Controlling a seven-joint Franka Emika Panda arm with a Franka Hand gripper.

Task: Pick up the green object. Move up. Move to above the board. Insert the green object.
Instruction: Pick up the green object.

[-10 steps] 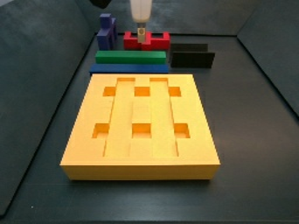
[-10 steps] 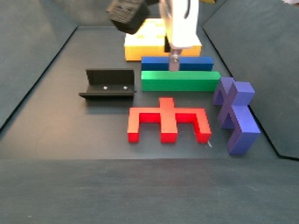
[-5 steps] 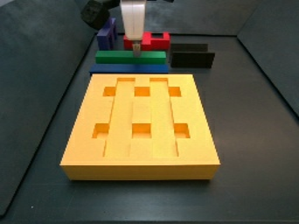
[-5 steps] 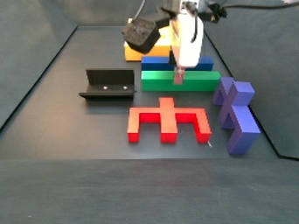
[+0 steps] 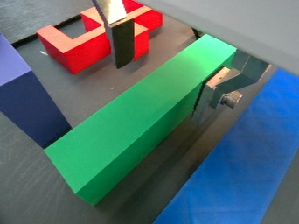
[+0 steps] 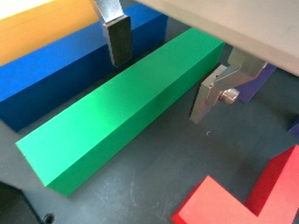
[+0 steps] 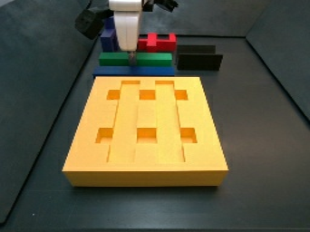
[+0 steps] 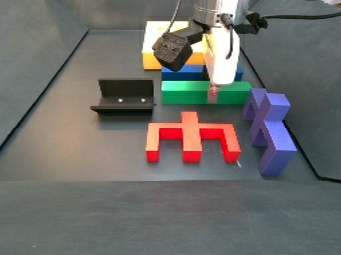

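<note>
1. The claw (image 5: 170, 68) is seen low over the green object (image 5: 146, 117), its two silver fingers set apart with the bar lying between them across its width.
2. In both wrist views one finger (image 6: 115, 37) stands on one long side of the green object (image 6: 121, 114) and the other finger (image 6: 215, 94) on the opposite side.
3. The finger (image 5: 219, 86) beside the bar's edge is seen close against its side face; whether the pad actually touches the green surface cannot be told.
4. The other finger (image 5: 118, 37) is shown with a narrow gap to the bar, so the claw is not clamped on anything.
5. The green object (image 8: 204, 92) is seen lying flat on the dark bench (image 8: 80, 189), lengthwise beside the blue bar (image 8: 200, 72), the two just beside each other.
6. In a side view the claw (image 8: 214, 96) is placed near the middle of the green bar.
7. The board (image 7: 147, 130) is seen lying flat on the bench (image 7: 266, 136), with the blue bar (image 7: 134, 68) just behind its far edge and the green object (image 7: 133, 58) behind that.
8. The red block (image 8: 193, 137) is found on the far side of the green bar from the board (image 8: 173, 42), apart from it.
9. Purple blocks (image 8: 270, 129) are seen just beside the end of the green bar.
10. The fixture (image 8: 123, 97) stands on the bench near the bar's other end, apart from it.
</note>
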